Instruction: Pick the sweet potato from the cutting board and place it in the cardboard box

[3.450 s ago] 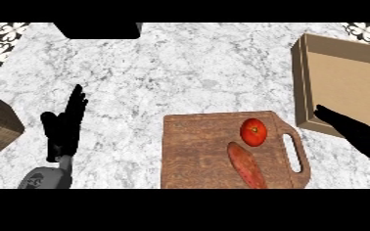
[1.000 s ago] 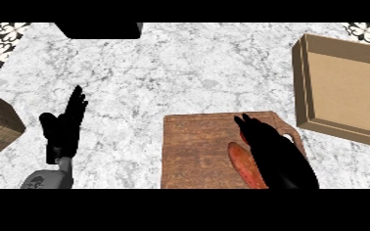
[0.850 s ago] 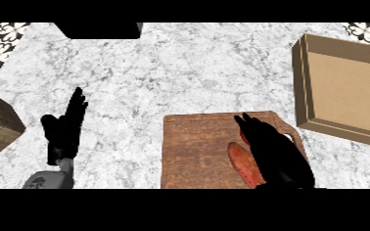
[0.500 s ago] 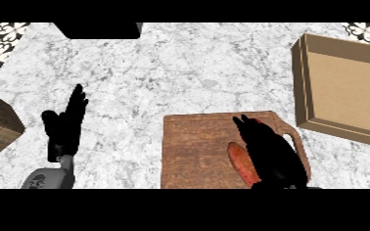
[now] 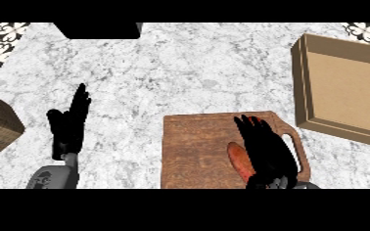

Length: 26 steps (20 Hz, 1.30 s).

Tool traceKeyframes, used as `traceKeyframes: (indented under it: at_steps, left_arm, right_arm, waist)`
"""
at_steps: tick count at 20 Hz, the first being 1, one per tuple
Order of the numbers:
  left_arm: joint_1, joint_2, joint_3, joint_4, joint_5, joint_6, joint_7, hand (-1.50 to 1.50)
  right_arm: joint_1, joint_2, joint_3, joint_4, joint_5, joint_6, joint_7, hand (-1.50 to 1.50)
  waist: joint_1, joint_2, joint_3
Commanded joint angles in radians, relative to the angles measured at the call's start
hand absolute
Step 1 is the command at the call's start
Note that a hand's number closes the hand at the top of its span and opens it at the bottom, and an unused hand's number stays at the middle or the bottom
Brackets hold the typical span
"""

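Note:
The orange sweet potato [image 5: 236, 158] lies lengthwise on the wooden cutting board [image 5: 194, 147] at the lower middle. Only its left edge shows. My right hand [image 5: 265, 149] lies over its right side with fingers stretched forward, open, reaching to the board's far edge. Whether the palm touches the sweet potato I cannot tell. The open cardboard box [image 5: 341, 85] stands at the right edge, beyond the board's handle [image 5: 297, 144]. My left hand [image 5: 68, 125] rests open at the lower left, fingers pointing up.
A black object [image 5: 98, 30] sits at the counter's far edge, top left. A brown box corner [image 5: 7, 125] pokes in at the left edge. Bare marble counter [image 5: 202, 73] spreads between the board and the far edge.
My right hand swung from beside the cardboard box to over the board, hiding the red tomato and much of the sweet potato. In the last second it only settled slightly. Left hand still.

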State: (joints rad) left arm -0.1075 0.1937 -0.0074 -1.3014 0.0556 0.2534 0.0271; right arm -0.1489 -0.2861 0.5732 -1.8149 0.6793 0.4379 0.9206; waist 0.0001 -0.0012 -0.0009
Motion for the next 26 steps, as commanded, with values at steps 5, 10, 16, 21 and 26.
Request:
traceKeyframes:
  at_steps: [5,10,16,21,26]
  left_arm:
    - [0.008,-0.019,0.027,-0.014,-0.022,-0.015,0.000,0.00]
    - [0.073,-0.003,0.036,-0.036,-0.016,-0.065,-0.037,0.00]
    - [0.097,-0.027,0.013,-0.159,-0.044,-0.036,0.074,0.00]
    - [0.064,-0.059,0.030,-0.033,-0.056,-0.008,-0.027,0.00]
    - [0.082,0.014,0.102,-0.023,-0.004,-0.061,-0.016,0.00]
  right_arm:
    - [0.071,0.062,0.002,-0.015,0.093,0.042,-0.008,-1.50]
    - [0.044,0.041,-0.025,0.019,0.136,-0.020,-0.190,1.50]
    - [0.011,0.064,-0.053,0.024,0.208,-0.005,-0.224,1.50]
    - [0.299,-0.167,0.019,-0.152,0.240,-0.152,-0.456,1.50]
    - [0.538,-0.463,-0.124,-0.303,0.180,-0.258,-0.730,1.50]
  waist:
    - [-0.001,0.001,0.001]
    - [0.001,0.001,0.001]
    - [0.003,0.000,0.001]
    - [-0.026,-0.005,0.002]
    - [-0.051,-0.010,0.002]
